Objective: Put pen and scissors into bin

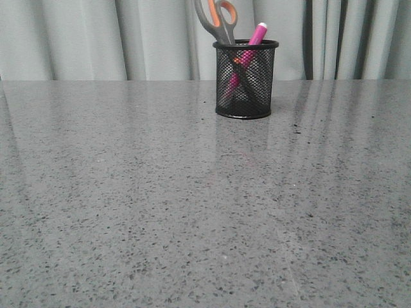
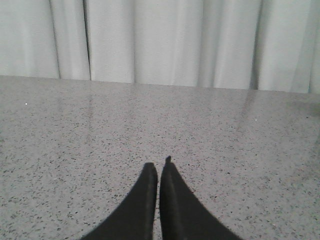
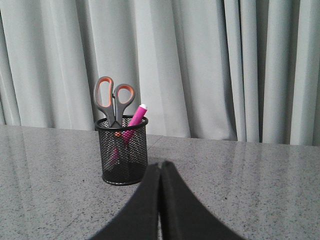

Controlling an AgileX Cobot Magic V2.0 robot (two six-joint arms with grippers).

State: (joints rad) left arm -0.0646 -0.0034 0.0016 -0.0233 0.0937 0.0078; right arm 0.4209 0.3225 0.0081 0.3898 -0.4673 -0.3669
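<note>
The black wire-mesh bin (image 1: 244,79) stands upright at the back of the grey speckled table, a little right of centre. Inside it the scissors (image 1: 218,19) stand with their grey, orange-lined handles above the rim, and the pink pen (image 1: 255,34) leans beside them with its white tip up. The right wrist view shows the same bin (image 3: 122,152), scissors (image 3: 114,98) and pen (image 3: 135,116) ahead of my right gripper (image 3: 161,164), which is shut on nothing and stands apart from the bin. My left gripper (image 2: 158,164) is shut and empty over bare table. Neither gripper shows in the front view.
Pale grey curtains (image 1: 128,38) hang behind the table's far edge. The speckled tabletop (image 1: 192,205) stretches wide in front of the bin.
</note>
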